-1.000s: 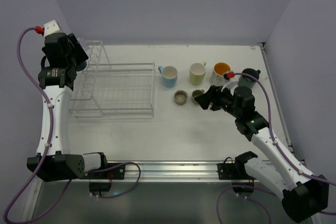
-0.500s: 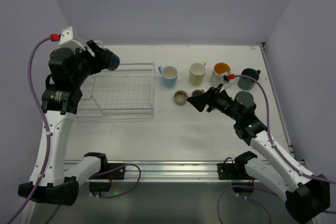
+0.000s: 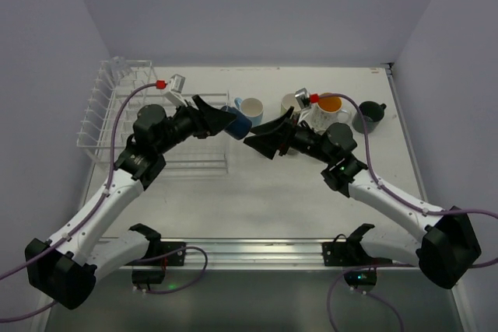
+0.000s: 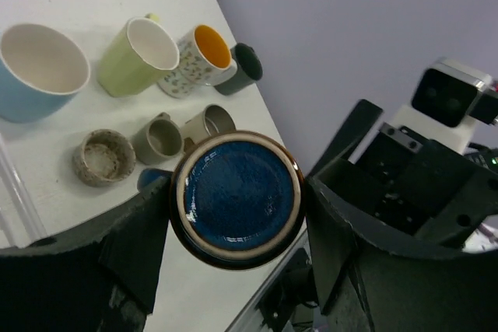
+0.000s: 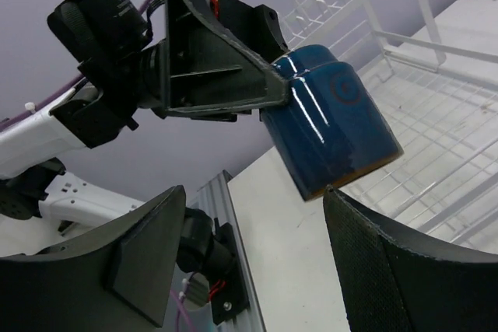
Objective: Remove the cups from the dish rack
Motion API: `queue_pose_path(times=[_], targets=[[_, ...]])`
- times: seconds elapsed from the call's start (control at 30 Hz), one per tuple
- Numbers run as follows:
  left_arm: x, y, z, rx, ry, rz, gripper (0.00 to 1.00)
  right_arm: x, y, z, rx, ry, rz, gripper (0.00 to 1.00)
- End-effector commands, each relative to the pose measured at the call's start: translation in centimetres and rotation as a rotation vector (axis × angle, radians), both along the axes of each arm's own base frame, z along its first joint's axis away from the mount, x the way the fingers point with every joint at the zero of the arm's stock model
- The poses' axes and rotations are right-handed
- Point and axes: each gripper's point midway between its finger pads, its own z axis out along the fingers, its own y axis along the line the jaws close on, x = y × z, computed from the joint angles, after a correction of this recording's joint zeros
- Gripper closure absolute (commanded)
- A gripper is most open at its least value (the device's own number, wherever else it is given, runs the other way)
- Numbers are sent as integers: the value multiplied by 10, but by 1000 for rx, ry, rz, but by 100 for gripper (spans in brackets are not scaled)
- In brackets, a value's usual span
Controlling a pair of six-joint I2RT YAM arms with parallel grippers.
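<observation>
Top view: left gripper (image 3: 223, 120) pinches the navy cup (image 3: 237, 123) in the air just past the dish rack (image 3: 101, 106), near the light blue cup (image 3: 251, 110); right gripper (image 3: 261, 141) faces it, fingers spread. Left wrist: cup clamped between both fingers. Right wrist: cup ahead of the spread fingers, untouched. Likely a handover; right should grip the free end firmly before left releases

Navy cup (image 5: 334, 126): glossy, brown rim, clamped in the left gripper (image 4: 237, 207), off the table and tipped on its side by the right end of the dish rack (image 3: 194, 167), a white thin-wire rack with tall prongs at its left. Upright on the table right of the rack, 1 back row: light blue cup (image 4: 35, 71), yellow-green cup (image 4: 140, 56), orange-lined white cup (image 4: 198, 58), dark green cup (image 4: 243, 68). Just in front of that row stand 3 small grey-beige cups (image 4: 159, 139), close together.
</observation>
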Motion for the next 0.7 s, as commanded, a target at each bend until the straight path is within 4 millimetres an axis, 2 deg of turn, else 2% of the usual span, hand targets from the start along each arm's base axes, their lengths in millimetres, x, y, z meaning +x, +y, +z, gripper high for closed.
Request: queue_pose_path(times=[0.0,0.33,0.5,0.53,0.57,0.6,0.63,0.67], targets=[[-21,-12,78,-195,-227,-56,87,-7,8,33,93,-77,41,26],[-35,-31,73,-241,-239,-81,87,-13,10,36,121,-84,49,28],[-47,-51,70,-248,-222,-143,85,-9,6,44,149,-108,10,35],[-47,-53,71,-243,-228,-146,84,-10,5,47,162,-123,14,44],[-48,-54,69,-237,-226,-150,82,-10,5,47,166,-120,14,48],[-49,-55,68,-230,-221,-150,74,-10,5,47,172,-115,12,56],[-49,-54,68,-222,-230,-147,68,-10,4,43,172,-109,8,73],[-48,-52,70,-217,-239,-136,61,-10,3,40,171,-103,1,82]])
